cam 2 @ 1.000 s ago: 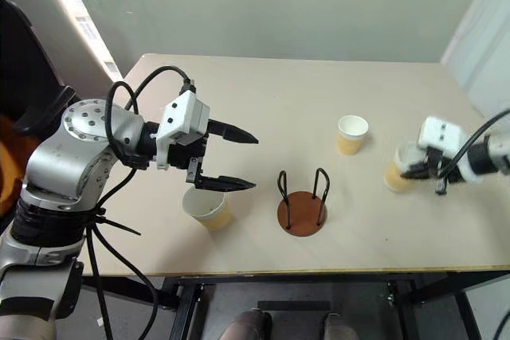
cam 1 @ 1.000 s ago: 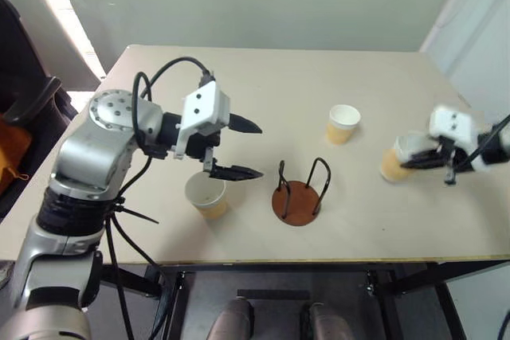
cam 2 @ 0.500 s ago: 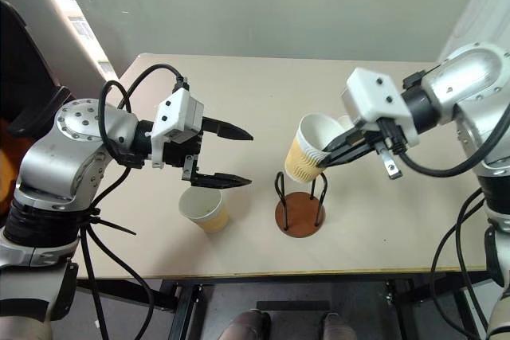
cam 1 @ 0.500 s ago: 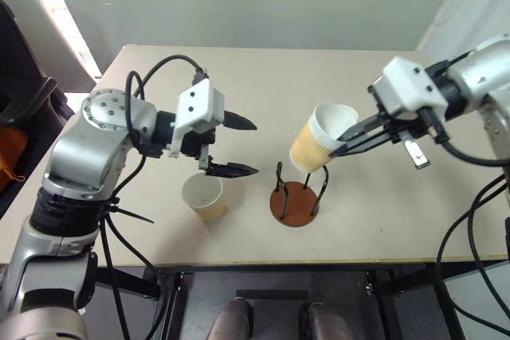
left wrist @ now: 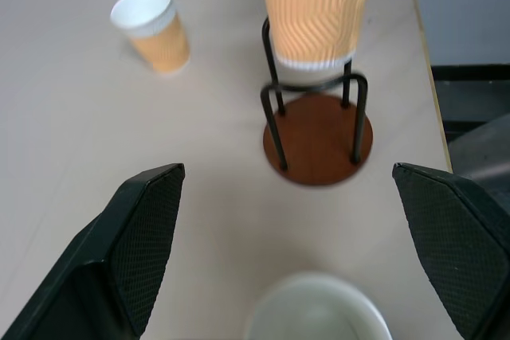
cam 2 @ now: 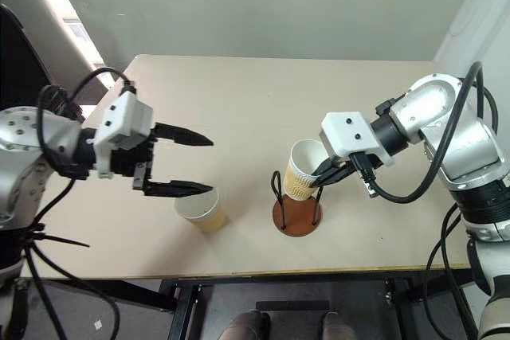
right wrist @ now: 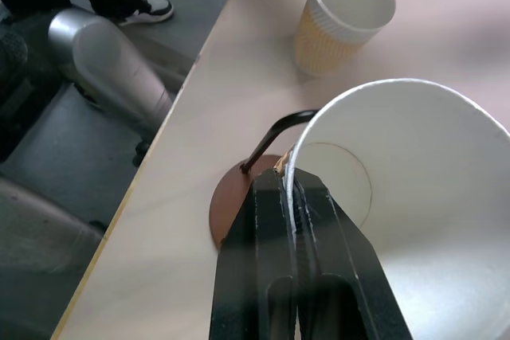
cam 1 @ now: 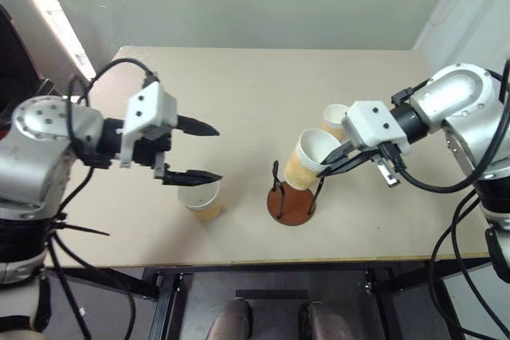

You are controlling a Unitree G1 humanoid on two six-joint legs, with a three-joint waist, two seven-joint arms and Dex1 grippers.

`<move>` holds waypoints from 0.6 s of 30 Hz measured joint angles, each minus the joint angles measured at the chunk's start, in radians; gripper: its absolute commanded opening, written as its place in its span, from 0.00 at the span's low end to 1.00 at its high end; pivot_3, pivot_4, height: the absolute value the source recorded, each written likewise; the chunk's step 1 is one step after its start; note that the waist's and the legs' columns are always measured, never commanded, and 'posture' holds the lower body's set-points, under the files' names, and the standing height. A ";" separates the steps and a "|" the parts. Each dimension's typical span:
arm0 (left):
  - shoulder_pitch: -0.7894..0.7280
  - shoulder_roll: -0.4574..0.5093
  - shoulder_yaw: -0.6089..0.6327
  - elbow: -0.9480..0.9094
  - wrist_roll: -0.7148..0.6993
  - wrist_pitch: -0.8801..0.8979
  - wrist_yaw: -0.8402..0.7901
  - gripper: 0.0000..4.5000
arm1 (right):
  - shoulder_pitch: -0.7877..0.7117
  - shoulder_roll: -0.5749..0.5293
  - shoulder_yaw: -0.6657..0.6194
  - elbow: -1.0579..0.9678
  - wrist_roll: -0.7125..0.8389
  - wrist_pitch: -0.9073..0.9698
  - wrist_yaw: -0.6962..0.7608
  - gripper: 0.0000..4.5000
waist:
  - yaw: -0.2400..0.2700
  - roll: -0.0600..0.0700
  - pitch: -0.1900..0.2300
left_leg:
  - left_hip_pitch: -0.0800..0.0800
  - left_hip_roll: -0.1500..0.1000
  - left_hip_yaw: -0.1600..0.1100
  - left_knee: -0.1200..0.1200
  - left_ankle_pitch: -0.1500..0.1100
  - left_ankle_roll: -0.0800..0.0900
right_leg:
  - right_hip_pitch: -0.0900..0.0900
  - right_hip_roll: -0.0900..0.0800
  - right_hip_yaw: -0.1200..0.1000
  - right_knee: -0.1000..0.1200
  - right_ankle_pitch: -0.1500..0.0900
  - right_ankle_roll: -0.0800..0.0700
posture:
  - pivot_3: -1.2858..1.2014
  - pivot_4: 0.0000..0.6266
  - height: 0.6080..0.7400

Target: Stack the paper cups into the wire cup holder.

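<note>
Pale wooden table [cam 1: 263, 85], bearing everything.

Left gripper [cam 1: 203, 151] above the near-left part of the table, fingers spread wide, nothing between them. Lower finger just over the rim of a paper cup.

Right gripper [cam 1: 333, 163] reaching in from the right, fingers pinched tight on the rim of a held paper cup [cam 1: 307, 159], one finger inside the wall and one outside, as seen in the right wrist view. Cup tilted, mouth toward the right arm, base down among the tops of the wire loops, above the disc base. From the left wrist view, cup bottom sits at loop-top level, clear of the disc.

Wire cup holder [cam 1: 292, 201] near the front edge, about mid-table: reddish-brown round base, black upright loops, no cup seated on the base.

Second paper cup [cam 1: 202, 199] upright on the table, left of the holder, below the left gripper, well apart from the holder, mouth up.

Third paper cup [cam 1: 335, 119] upright on the table behind the holder, partly hidden by the right gripper's housing, untouched.
</note>
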 measured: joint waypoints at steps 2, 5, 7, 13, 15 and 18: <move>0.040 0.024 0.031 0.002 -0.006 0.001 0.000 1.00 | 0.000 0.004 0.002 0.004 -0.011 -0.011 0.000 0.09 | 0.000 0.000 0.000 | 0.001 0.000 0.000 -0.002 0.001 -0.001 | 0.000 0.000 0.000 0.001 -0.001 -0.002 | 0.52 0.24 1.00; 0.062 0.030 0.040 0.001 -0.010 0.001 0.007 1.00 | -0.002 0.010 0.014 0.018 -0.027 -0.020 0.001 0.29 | 0.001 -0.001 0.000 | 0.003 0.000 0.000 -0.005 0.003 -0.003 | 0.000 0.000 0.000 0.002 -0.001 -0.005 | 0.52 0.24 1.00; 0.062 0.029 0.040 -0.005 -0.016 0.003 0.020 1.00 | -0.004 0.010 0.027 0.026 -0.030 -0.030 0.001 0.43 | 0.000 -0.001 0.000 | 0.004 0.000 0.000 -0.007 0.003 -0.004 | 0.000 0.000 0.000 0.002 -0.002 -0.006 | 0.52 0.24 1.00; 0.057 0.026 0.032 -0.015 -0.017 0.004 0.065 1.00 | -0.078 0.046 0.032 0.133 -0.061 -0.055 -0.015 0.90 | -0.005 -0.001 0.000 | 0.005 0.001 0.000 -0.011 0.005 -0.007 | -0.002 0.000 0.000 0.003 -0.002 -0.008 | 0.52 0.24 1.00; 0.051 0.015 0.028 -0.002 -0.001 0.000 0.095 1.00 | -0.111 0.058 0.027 0.220 -0.095 -0.086 -0.047 0.99 | -0.004 -0.001 0.000 | 0.006 0.002 -0.001 -0.012 0.005 -0.007 | -0.002 0.000 0.000 0.003 -0.003 -0.009 | 0.52 0.24 1.00; -0.018 -0.054 0.005 0.051 0.062 -0.006 0.211 1.00 | -0.200 0.132 0.021 0.497 -0.218 -0.204 -0.216 0.99 | -0.004 0.000 0.000 | 0.007 0.002 -0.002 -0.012 0.006 -0.008 | -0.003 0.000 0.000 0.004 -0.001 -0.012 | 0.52 0.24 1.00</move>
